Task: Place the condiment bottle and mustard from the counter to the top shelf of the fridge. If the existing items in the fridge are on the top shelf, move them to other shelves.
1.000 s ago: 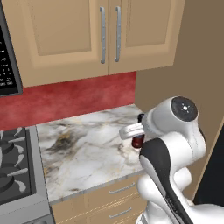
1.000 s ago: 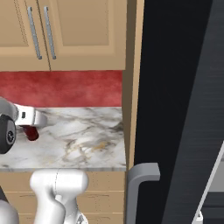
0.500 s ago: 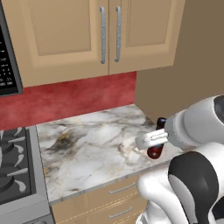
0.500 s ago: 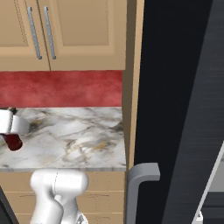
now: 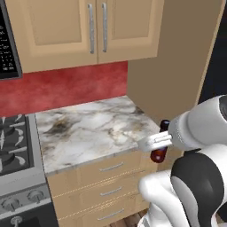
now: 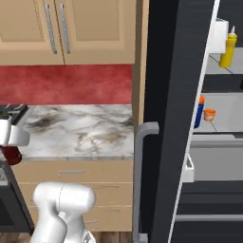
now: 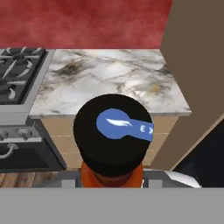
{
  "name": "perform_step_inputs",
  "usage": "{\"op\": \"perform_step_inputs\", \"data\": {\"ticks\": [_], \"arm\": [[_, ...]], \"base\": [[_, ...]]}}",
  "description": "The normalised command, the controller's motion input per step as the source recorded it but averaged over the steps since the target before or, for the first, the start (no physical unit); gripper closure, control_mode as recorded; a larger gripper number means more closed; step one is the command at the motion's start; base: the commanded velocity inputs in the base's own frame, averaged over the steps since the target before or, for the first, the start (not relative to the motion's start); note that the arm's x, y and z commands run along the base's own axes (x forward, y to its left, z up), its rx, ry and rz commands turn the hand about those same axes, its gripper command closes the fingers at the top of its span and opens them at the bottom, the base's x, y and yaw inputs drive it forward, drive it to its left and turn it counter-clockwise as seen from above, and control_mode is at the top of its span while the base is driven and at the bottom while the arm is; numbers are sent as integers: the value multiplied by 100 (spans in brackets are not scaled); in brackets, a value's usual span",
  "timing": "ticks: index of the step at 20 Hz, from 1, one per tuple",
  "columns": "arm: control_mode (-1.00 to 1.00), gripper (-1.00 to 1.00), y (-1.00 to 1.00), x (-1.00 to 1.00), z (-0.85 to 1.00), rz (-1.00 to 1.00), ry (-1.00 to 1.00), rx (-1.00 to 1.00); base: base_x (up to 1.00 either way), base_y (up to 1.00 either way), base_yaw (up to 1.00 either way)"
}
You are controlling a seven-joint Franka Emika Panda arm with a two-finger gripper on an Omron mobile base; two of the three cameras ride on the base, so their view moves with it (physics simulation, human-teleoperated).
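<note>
My gripper [image 5: 154,142] is shut on the condiment bottle [image 5: 158,153], a small dark red bottle with a black cap, and holds it in the air just past the counter's right front corner. In the right base view the gripper [image 6: 11,138] and the bottle [image 6: 10,154] sit at the left edge. The hand view looks down on the bottle's black cap [image 7: 113,135], with the fingertips showing on either side of the bottle. The fridge [image 6: 178,118] stands open. The yellow mustard [image 6: 230,47] stands on the top shelf [image 6: 231,70]. A blue orange-lidded jar [image 6: 199,113] and a tiny orange cup [image 6: 209,114] stand on the shelf below [image 6: 223,129].
The marble counter [image 5: 88,128] lies left of the bottle, with a stove [image 5: 13,142] at its left end and a tan side panel [image 5: 177,57] at its right. The fridge door's grey handle [image 6: 140,166] juts out between counter and fridge interior. A white block [image 6: 218,35] sits beside the mustard.
The arm has swung the bottle rightward and lower, from above the counter to past its front right corner. Both base views have shifted, and the fridge interior now shows.
</note>
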Motion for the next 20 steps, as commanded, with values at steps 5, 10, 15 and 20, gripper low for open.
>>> {"op": "perform_step_inputs", "data": {"ticks": [5, 10, 15, 20], "arm": [[100, 100, 0, 0, 0, 0, 0, 0], [100, 100, 0, 0, 0, 0, 0, 0], [100, 100, 0, 0, 0, 0, 0, 0], [100, 100, 0, 0, 0, 0, 0, 0]], "base": [[-100, -5, 0], [-100, -37, 0], [-98, -94, -5], [-46, -100, -5]]}}
